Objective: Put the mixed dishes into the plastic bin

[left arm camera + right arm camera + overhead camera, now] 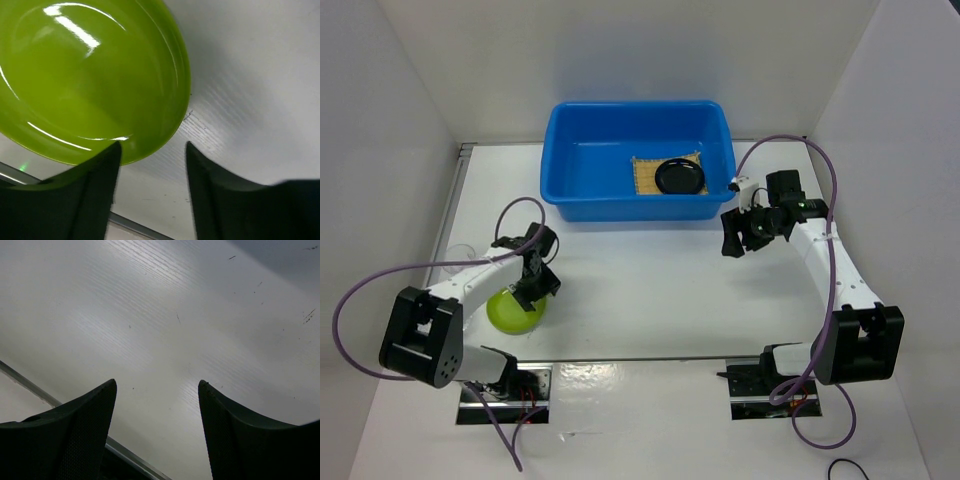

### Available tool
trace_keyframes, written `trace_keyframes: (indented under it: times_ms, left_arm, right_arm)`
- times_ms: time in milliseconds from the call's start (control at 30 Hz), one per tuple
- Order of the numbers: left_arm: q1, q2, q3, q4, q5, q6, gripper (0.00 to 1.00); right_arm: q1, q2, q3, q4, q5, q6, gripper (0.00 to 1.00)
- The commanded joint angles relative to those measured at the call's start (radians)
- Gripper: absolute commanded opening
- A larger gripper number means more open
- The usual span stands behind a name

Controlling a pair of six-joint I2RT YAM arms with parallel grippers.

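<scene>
We are on the lime-green plate (90,75): our left pincer (153,146) gapes half open, empty, the rim seemingly just ahead-left. Next it must straddle that rim and close.

Two arms, left arm (470,283) and right arm (845,270): white tubular links, boxy black joint housings. Each carried a looping purple cable (790,138). Left hand (532,285) and right hand (733,235) were black, with two broad, tapering matte fingers (75,430). A green light (803,205) glowed near the right wrist.
</scene>
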Motion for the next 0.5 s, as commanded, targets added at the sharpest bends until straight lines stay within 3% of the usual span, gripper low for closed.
trace_keyframes:
  times_ms: [0, 100, 467]
  left_arm:
    - [-0.052, 0.021, 0.001, 0.012, -0.023, -0.027, 0.68]
    - [-0.1, 0.071, 0.021, 0.012, -0.049, -0.027, 0.81]
    - [-0.299, 0.36, 0.182, -0.147, -0.176, -0.147, 0.78]
  right_arm:
    - [-0.007, -0.025, -0.009, 0.034, -0.012, -0.014, 0.71]
    - [-0.007, -0.025, -0.009, 0.034, -0.012, -0.014, 0.71]
    - [-0.007, -0.025, -0.009, 0.034, -0.022, -0.014, 0.71]
